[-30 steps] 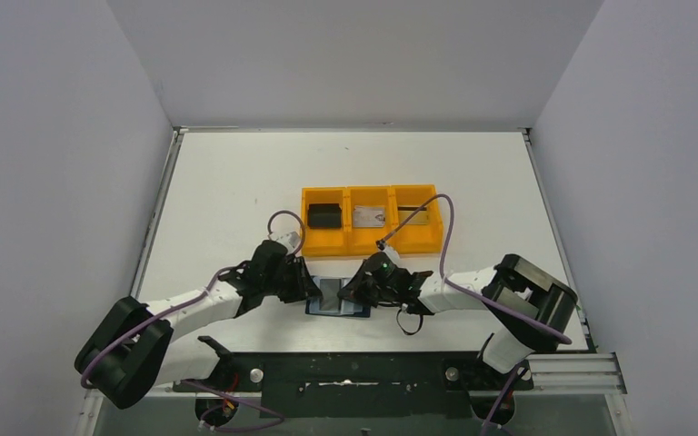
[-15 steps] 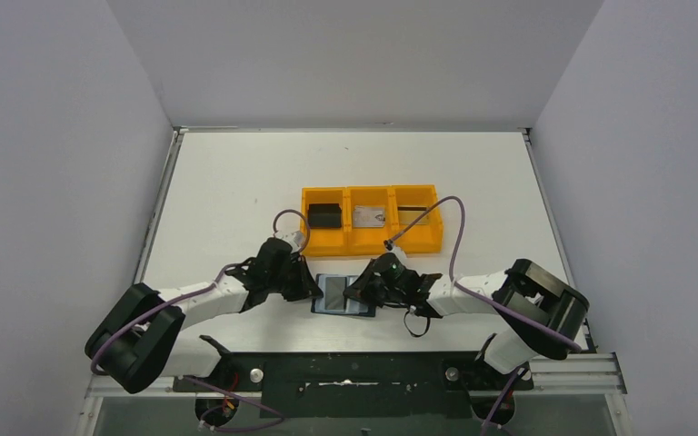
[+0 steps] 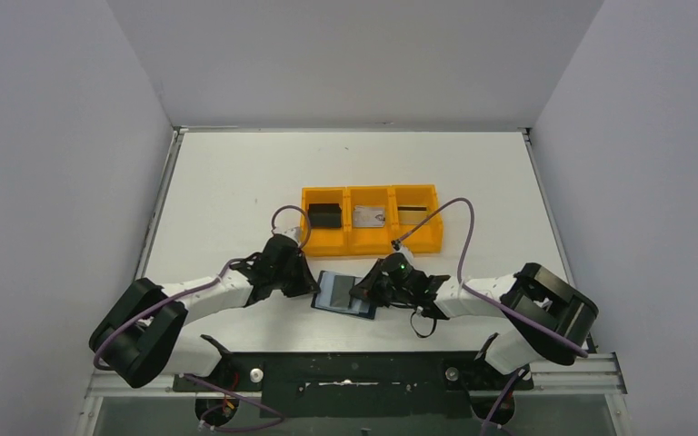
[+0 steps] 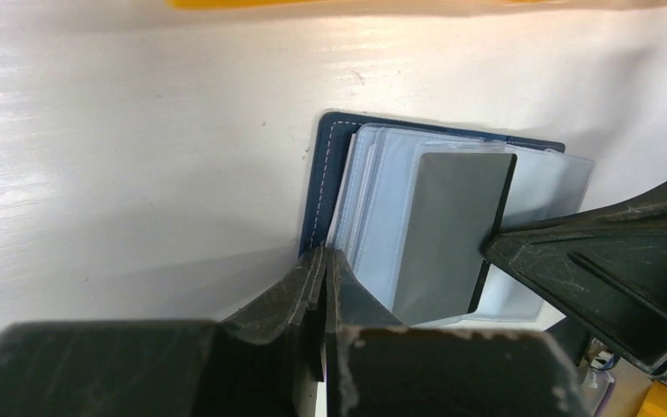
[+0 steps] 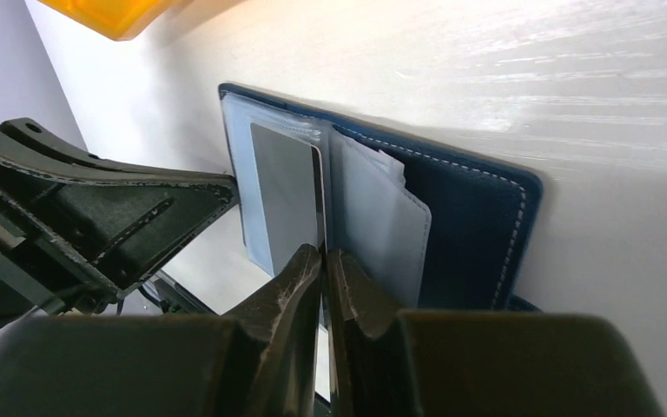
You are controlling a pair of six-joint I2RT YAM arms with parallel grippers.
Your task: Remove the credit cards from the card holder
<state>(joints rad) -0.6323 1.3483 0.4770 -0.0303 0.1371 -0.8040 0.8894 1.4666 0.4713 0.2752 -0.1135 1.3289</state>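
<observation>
The dark navy card holder (image 3: pixel 338 292) lies open on the table between my two grippers, its clear blue-grey pockets up (image 4: pixel 373 200). A silver-grey credit card (image 4: pixel 447 230) sticks partly out of a pocket. My left gripper (image 4: pixel 324 256) is shut on the holder's near left edge, by the stitched cover (image 4: pixel 323 165). My right gripper (image 5: pixel 324 254) is shut on the near edge of that grey card (image 5: pixel 285 187), with the navy cover (image 5: pixel 465 226) to its right. In the top view the left gripper (image 3: pixel 312 284) and right gripper (image 3: pixel 360 293) flank the holder.
An orange three-compartment tray (image 3: pixel 370 189) stands just behind the holder. It holds a dark object (image 3: pixel 324 215) on the left, a silver card (image 3: pixel 369 216) in the middle and a gold-tan card with a dark stripe (image 3: pixel 412 214) on the right. Purple cables arch over both wrists.
My left gripper has shut at the holder's edge. The holder has turned a little and shifted right. The right arm has moved a little to the right, with the grey card still in the holder.
</observation>
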